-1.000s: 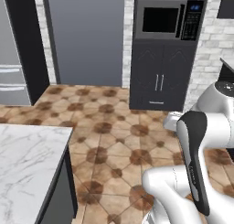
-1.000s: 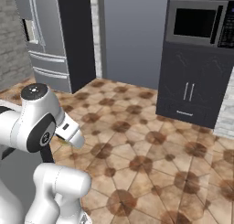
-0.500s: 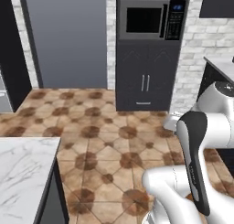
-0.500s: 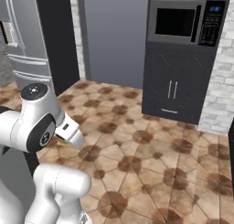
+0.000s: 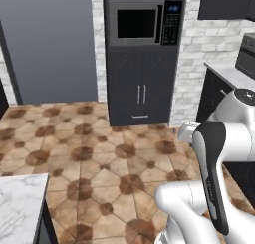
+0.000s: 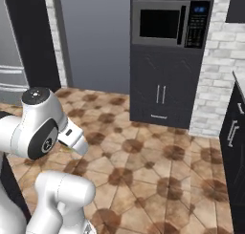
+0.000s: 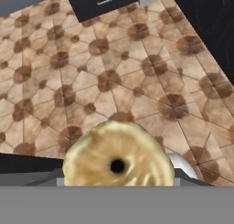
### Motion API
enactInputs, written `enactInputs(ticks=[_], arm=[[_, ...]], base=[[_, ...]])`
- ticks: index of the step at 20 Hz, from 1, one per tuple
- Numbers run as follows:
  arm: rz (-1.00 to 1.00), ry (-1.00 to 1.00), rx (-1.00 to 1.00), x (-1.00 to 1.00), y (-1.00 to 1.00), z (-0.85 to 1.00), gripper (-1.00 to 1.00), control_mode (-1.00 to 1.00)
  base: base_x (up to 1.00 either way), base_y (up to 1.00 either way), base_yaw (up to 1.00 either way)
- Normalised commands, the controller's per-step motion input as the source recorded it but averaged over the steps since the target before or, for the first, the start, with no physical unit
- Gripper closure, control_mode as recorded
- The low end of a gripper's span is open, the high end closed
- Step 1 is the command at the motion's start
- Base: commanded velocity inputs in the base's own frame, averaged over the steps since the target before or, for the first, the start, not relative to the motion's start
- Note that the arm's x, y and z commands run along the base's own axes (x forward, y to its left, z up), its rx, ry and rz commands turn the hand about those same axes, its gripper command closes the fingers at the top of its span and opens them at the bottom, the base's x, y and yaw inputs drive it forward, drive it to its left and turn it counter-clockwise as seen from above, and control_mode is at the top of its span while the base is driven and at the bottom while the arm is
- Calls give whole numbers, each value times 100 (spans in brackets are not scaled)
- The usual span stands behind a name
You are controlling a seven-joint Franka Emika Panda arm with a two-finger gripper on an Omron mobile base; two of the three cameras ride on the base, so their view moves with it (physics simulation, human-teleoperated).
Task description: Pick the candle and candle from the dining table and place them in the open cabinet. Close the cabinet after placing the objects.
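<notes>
Cream candle (image 7: 118,162) clamped in gripper; open tiled floor (image 5: 99,158) ahead, table corner (image 5: 20,208) left.

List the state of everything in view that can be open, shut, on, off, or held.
candle, held up in the air above the tiled floor
microwave, door shut, display lit
double doors under the microwave, both shut
dark base cabinet on the right, shut
</notes>
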Motion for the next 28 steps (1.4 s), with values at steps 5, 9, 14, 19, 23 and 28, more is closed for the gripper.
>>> enactInputs(ticks=[5,9,14,19,23,28], arm=[[0,0,0,0,0,0,100,100],[0,0,0,0,0,0,100,100],[0,0,0,0,0,0,100,100],[0,0,0,0,0,0,100,100],[0,0,0,0,0,0,100,100],[0,0,0,0,0,0,100,100]], base=[[54,0,-25],[51,0,-25],[47,0,-25],[46,0,-25],[48,0,-25],[50,0,-24]])
